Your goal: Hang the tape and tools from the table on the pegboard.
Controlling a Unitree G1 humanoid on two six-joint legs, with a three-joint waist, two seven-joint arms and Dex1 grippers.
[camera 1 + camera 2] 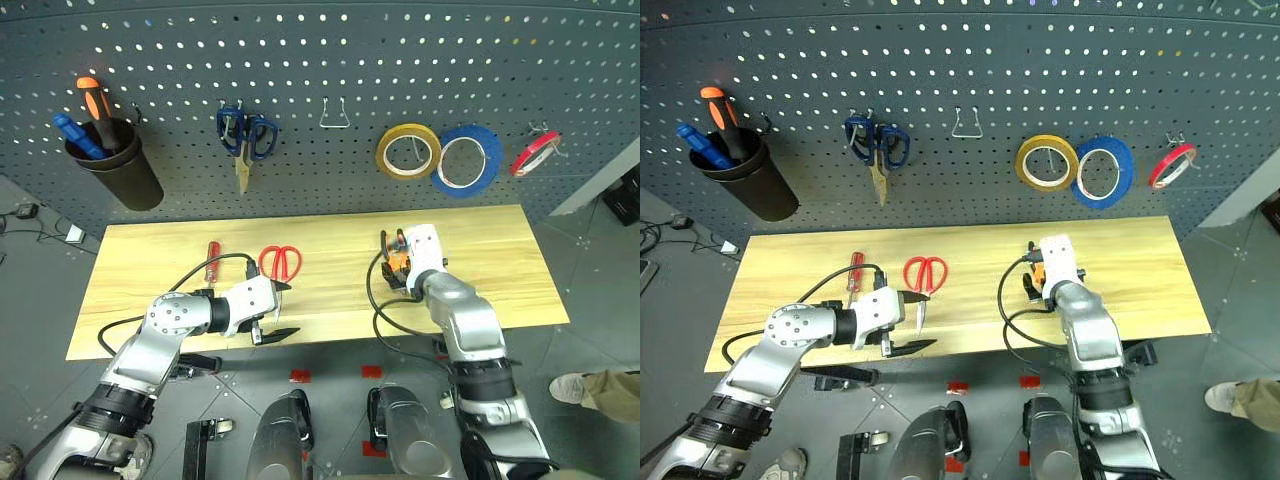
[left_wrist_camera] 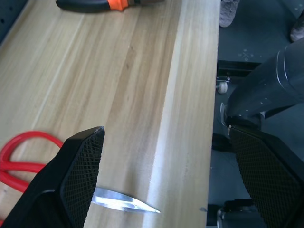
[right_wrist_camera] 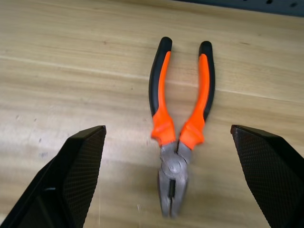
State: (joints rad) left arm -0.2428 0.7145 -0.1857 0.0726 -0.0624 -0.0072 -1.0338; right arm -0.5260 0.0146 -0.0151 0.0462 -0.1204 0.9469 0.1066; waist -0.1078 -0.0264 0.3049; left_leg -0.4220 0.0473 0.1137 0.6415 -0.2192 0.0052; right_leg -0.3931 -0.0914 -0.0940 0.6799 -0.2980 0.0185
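We see a dark grey floor with cables trailing at the left, near a small white plug. Red tape marks sit on the floor close to us. At the right a pale slanted panel leans in, and a person's shoe and trouser leg show at the edge.

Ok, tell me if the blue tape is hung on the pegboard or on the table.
Hung: the blue tape sits on the pegboard, between the yellow roll and the red roll.
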